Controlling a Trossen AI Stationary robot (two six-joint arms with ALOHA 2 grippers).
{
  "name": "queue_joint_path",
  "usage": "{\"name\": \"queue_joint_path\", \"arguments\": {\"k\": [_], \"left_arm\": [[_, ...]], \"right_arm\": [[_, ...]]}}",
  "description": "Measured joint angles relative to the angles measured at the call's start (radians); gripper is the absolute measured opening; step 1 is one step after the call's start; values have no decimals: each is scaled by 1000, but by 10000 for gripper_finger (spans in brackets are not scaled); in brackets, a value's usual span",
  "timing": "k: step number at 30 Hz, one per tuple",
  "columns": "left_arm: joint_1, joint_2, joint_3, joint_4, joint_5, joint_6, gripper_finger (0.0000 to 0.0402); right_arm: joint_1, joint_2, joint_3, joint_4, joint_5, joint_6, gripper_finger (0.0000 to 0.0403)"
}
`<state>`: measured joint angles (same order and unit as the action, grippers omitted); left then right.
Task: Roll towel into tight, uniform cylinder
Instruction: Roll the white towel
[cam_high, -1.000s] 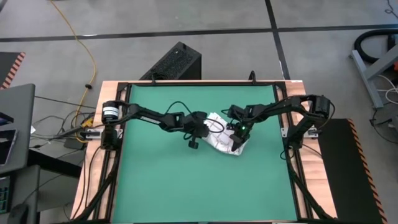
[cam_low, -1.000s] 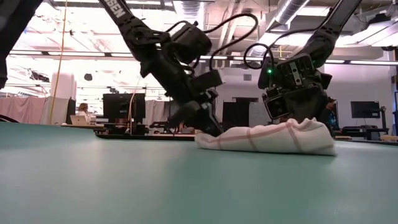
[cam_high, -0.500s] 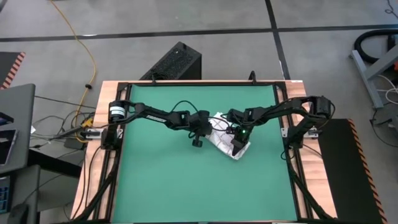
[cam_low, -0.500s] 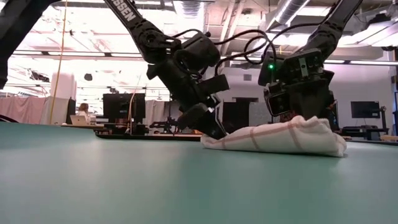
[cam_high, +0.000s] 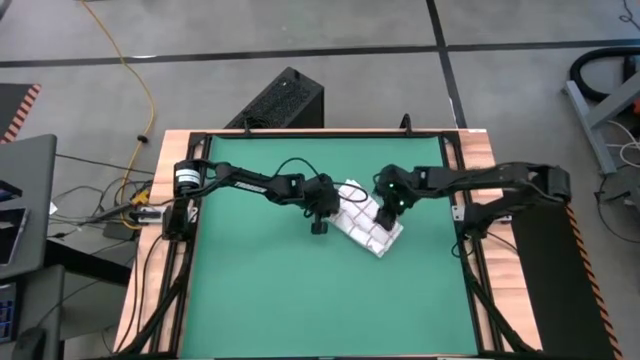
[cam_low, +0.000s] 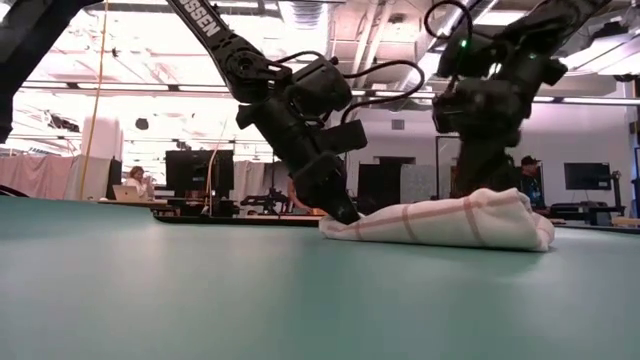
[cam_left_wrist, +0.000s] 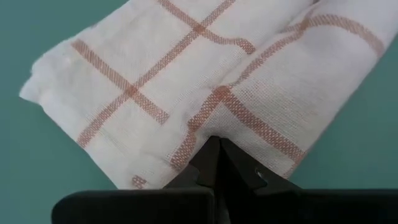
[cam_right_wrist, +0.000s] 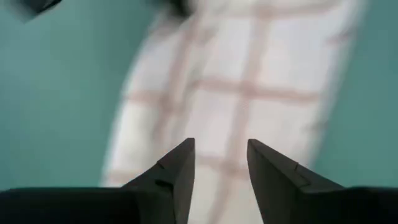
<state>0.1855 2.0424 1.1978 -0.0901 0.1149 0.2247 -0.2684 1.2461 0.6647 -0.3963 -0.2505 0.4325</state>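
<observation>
The towel (cam_high: 368, 226), white with thin red grid lines, lies on the green mat (cam_high: 270, 290) as a flattened roll, slanting from far left to near right. In the low view the towel (cam_low: 450, 220) is a low mound. My left gripper (cam_high: 333, 207) is shut, with its tips down at the towel's left end (cam_low: 345, 213). My right gripper (cam_high: 388, 208) hangs open above the middle of the towel (cam_right_wrist: 242, 81). There is nothing between its fingers (cam_right_wrist: 221, 158), and it stands clear of the cloth in the low view (cam_low: 480, 180). My left gripper sets its shut fingertips (cam_left_wrist: 214, 149) against the towel's edge (cam_left_wrist: 208, 127), where one layer overlaps another. It slants down from the table's left side. Whether any cloth is caught between the tips I cannot tell. The towel lies flat on the mat.
A black box (cam_high: 285, 100) stands on the floor beyond the table's far edge. The mat's near half (cam_high: 320, 310) is bare green. A person (cam_low: 133, 180) sits far back in the room.
My right gripper has let go of the towel, risen off it and turned; its fingers now hang apart above the cloth. The towel has settled into a flatter, neater oblong. My left gripper has rolled a little at the towel's left end and stayed shut.
</observation>
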Motion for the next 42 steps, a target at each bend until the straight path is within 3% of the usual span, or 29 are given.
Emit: {"name": "queue_joint_path", "arguments": {"k": [3, 13, 21, 24, 27, 32, 36, 42], "left_arm": [[-8, 1, -1, -3, 1, -56, 0], [-26, -1, -2, -55, 27, -215, 0], [-86, -8, -1, -144, 146, -380, 0], [-127, -40, -4, -220, 126, -434, 0], [-168, -111, -39, -295, 32, -472, 0], [-196, -236, -168, -293, -83, -570, 0], [-193, -278, -240, -245, -80, -612, 0], [-166, -279, -255, -217, -39, -633, 0]], "right_arm": [[-25, -6, 0, 29, 109, -34, 150], [-47, 255, 20, 115, 118, -127, 65], [-29, 470, 233, 125, 114, -326, 56], [-16, 549, 317, 127, 84, -375, 55], [-5, 598, 366, 127, 72, -402, 55], [-14, 575, 378, 109, 55, -418, 55], [-23, 455, 375, 63, 48, -466, 56], [-11, 223, 378, -70, 18, -583, 56]]}}
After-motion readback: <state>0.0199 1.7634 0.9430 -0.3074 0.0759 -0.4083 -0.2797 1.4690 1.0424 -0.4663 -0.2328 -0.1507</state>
